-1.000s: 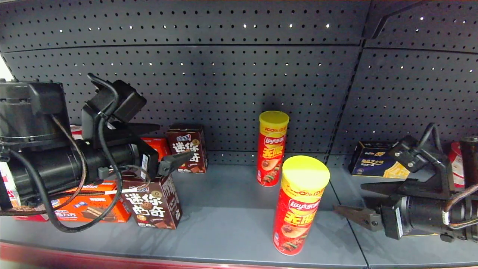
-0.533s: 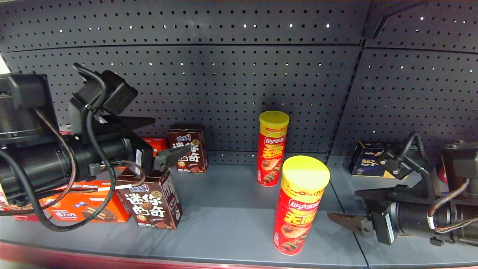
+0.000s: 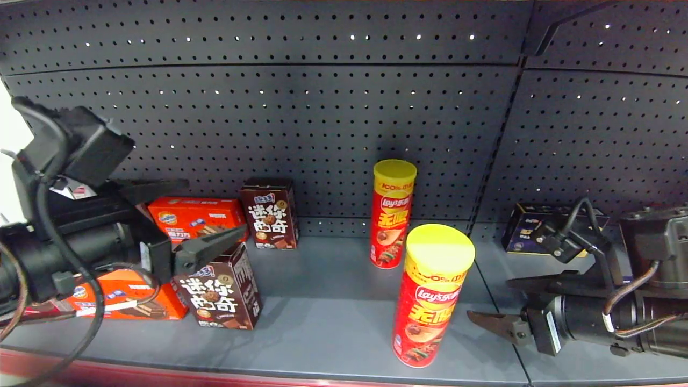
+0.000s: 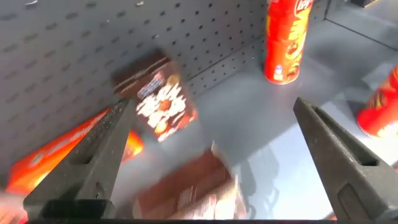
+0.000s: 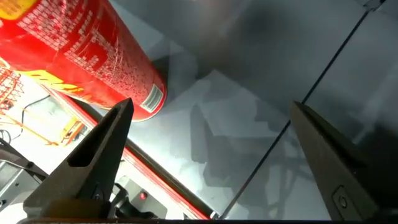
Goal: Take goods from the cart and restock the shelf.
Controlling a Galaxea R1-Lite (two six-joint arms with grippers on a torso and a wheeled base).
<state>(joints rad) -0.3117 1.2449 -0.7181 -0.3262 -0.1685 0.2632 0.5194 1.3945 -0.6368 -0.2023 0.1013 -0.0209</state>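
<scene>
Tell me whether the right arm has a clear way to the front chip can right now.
Probably yes. The right tool is open beside the front chip can and points at it, with only bare shelf between them.

We see the left hand [image 3: 217,207], fingers spread, over the front brown box [image 3: 223,293] on the shelf [image 3: 333,322]. The right hand [image 3: 488,297], also spread, is just beside the front chip can [image 3: 430,295], not touching. The rear chip can [image 3: 392,215] stands upright near the back panel, with the orange box [image 3: 196,215] far left.
</scene>
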